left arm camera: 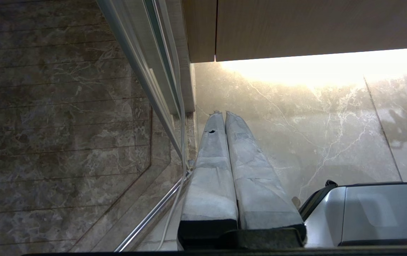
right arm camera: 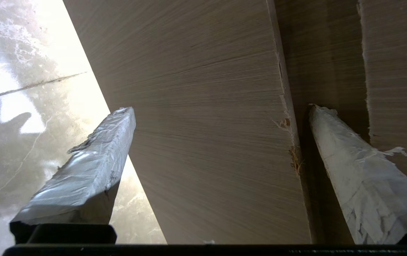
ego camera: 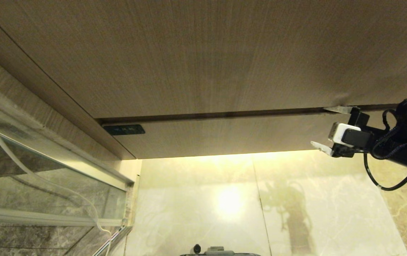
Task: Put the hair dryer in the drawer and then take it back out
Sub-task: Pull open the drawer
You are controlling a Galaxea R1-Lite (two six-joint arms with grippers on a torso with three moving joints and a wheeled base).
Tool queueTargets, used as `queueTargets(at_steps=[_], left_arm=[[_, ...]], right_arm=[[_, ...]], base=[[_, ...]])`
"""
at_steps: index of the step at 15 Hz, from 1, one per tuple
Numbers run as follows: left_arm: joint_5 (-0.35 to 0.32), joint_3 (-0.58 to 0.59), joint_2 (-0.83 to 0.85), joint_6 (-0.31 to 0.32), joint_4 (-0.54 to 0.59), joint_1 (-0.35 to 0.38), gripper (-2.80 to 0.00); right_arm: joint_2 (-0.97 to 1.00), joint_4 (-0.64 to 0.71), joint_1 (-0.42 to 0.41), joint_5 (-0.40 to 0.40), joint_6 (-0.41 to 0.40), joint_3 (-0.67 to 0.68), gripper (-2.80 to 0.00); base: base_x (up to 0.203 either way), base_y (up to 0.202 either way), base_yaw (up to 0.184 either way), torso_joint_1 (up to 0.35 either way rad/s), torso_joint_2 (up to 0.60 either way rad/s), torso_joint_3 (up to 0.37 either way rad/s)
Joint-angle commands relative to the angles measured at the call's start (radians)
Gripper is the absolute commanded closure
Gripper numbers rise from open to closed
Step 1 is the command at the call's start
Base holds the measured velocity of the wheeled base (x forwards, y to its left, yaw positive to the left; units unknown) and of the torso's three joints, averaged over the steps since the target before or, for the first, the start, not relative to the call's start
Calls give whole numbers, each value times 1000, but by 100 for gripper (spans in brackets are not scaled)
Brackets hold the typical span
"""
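The right gripper [ego camera: 326, 128] stands spread wide and empty astride the closed drawer [ego camera: 225, 137] front, one finger [right arm camera: 360, 177] in the gap above it, apparently to pull it open. The left gripper [left arm camera: 223, 117] hangs clenched and idle; no hair dryer is in view.

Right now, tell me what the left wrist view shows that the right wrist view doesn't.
Only the left wrist view shows the left tool, shut and hanging idle, a glass partition frame, brown tiles and the robot's grey base. Only the right wrist view shows the right tool, open, straddling the drawer front, one finger in the gap above it. Both show wood panelling and the lit marble floor.
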Motion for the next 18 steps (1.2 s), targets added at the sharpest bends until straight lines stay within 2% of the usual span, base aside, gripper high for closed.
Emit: queueTargets(at_steps=[1, 8, 15, 18], left_arm=[[0, 0, 0, 0, 0, 0, 0], [0, 0, 0, 0, 0, 0, 0], [0, 0, 0, 0, 0, 0, 0], [0, 0, 0, 0, 0, 0, 0]], right_arm=[[25, -23, 0, 3, -4, -10, -280], [80, -88, -3, 3, 13, -18, -280], [85, 40, -42, -6, 10, -10, -280], [60, 140, -70, -11, 6, -3, -280]], base=[[0, 0, 0, 0, 0, 0], [0, 0, 0, 0, 0, 0], [0, 0, 0, 0, 0, 0], [0, 0, 0, 0, 0, 0]])
